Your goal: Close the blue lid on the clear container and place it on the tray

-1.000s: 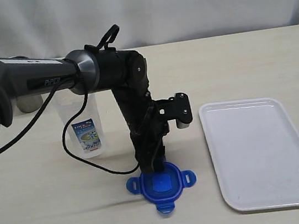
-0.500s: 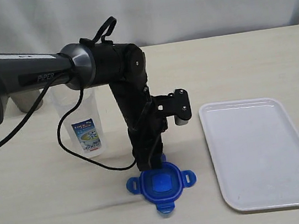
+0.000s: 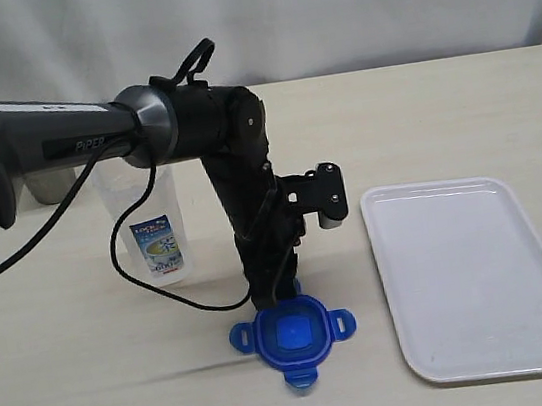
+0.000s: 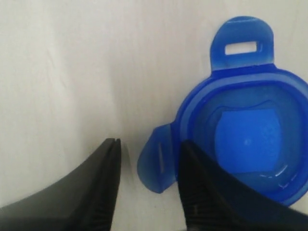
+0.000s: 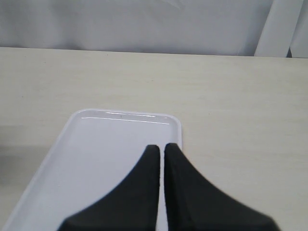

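The left arm (image 3: 70,140) reaches in almost level from the left, bends sharply at its wrist (image 3: 230,128) and drops nearly straight down, so the left gripper (image 3: 276,298) points downward with its tips very low. Its two black fingers (image 4: 96,192) stand apart with a clear gap between them, neither spread wide nor closed. The right gripper (image 5: 159,149) points ahead rather than down, its jaws pressed together with only a thin seam showing between them.
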Controlling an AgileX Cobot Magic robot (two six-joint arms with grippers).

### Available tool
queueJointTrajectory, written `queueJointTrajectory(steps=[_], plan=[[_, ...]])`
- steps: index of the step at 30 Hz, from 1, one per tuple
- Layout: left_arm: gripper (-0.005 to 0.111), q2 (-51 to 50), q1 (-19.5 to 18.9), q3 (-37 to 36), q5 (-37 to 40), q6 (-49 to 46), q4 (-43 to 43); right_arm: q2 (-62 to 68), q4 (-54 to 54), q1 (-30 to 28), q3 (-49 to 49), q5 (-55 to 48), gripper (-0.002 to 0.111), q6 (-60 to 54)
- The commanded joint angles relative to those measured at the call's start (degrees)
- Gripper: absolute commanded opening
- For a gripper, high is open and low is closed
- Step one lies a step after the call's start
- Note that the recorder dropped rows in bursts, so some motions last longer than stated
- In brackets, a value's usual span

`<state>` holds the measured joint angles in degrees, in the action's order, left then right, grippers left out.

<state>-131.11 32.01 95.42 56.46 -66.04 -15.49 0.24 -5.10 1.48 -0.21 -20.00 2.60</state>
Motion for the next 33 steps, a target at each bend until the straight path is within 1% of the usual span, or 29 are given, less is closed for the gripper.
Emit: queueJointTrajectory(steps=[1,3,5,10,12,13,20,24,33], plan=[[0.037,-0.25,-0.25,0.21,-0.29,-0.06,-0.10,-0.24,-0.28,0.05,0.21,0.18,0.004,-0.01],[0.037,-0.25,-0.25,0.21,-0.29,-0.06,-0.10,-0.24,-0.28,0.05,0.21,0.18,0.004,-0.01],[0.033,-0.25,-0.25,0.21,-0.29,-0.06,-0.10,-0.24,-0.28,0.05,0.21,0.18,0.004,-0.01],[0.008,-0.25,-0.25,0.21,-1.06,-0.16,-0.10,-0.24,-0.28,0.05,0.21,0.18,0.004,-0.01],[0.001,-0.25,-0.25,0.21,-1.26,-0.16,-0.10,-0.24,-0.28,0.05,0.21,0.18,0.004,-0.01],[0.000,-0.25,-0.25,0.21,-1.26,-0.16,-0.10,-0.24,-0.28,0.05,0.21,0.18,0.004,-0.01],[0.000,-0.15,-0.25,0.21,-1.03,-0.16,0.89,-0.24,-0.28,0.05,0.21,0.18,0.004,-0.01],[0.000,0.96,-0.25,0.21,-3.18,0.98,2.35,-0.24,-0.28,0.05,0.21,0.18,0.004,-0.01],[0.000,7.35,-0.25,0.21,-4.95,1.88,2.95,-0.24,-0.28,0.05,0.21,0.18,0.004,-0.01]])
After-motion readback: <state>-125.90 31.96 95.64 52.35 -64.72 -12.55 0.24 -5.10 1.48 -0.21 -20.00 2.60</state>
